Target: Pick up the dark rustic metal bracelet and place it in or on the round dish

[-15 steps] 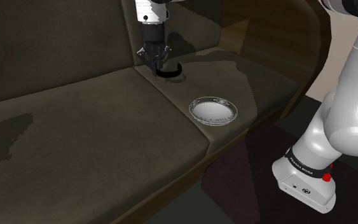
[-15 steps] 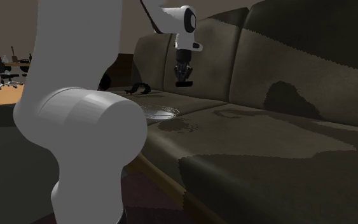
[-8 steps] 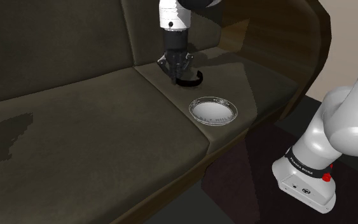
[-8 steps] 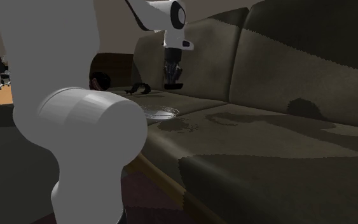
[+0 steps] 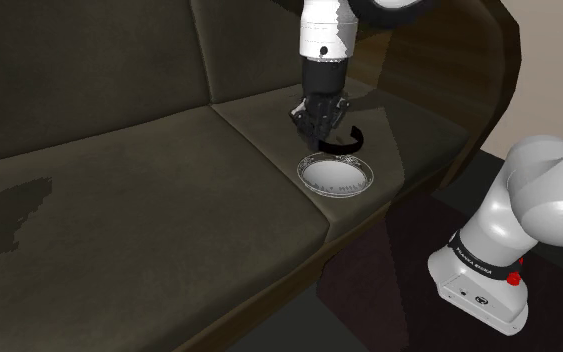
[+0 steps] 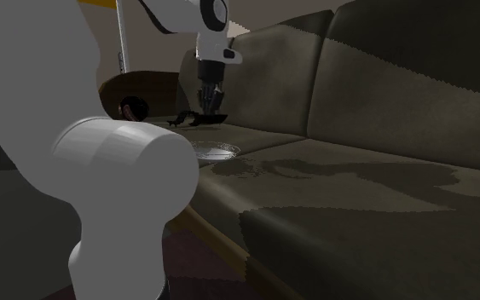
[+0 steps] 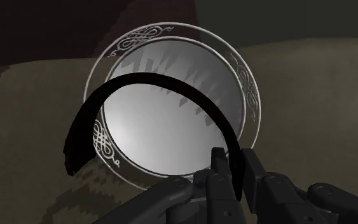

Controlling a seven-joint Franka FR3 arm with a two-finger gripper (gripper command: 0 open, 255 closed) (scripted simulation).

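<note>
The pincer clamps one end of the bracelet above the dish; released off-centre, it could clip the rim.

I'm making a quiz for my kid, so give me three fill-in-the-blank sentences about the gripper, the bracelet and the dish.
The gripper is shut on the black ____.
The bracelet hangs above the round ____.
The dish rests on the seat of a dark ____.
Missing words: bracelet; dish; sofa.

Dim rm; dark olive sofa; floor beside it prob. dark red.
</note>
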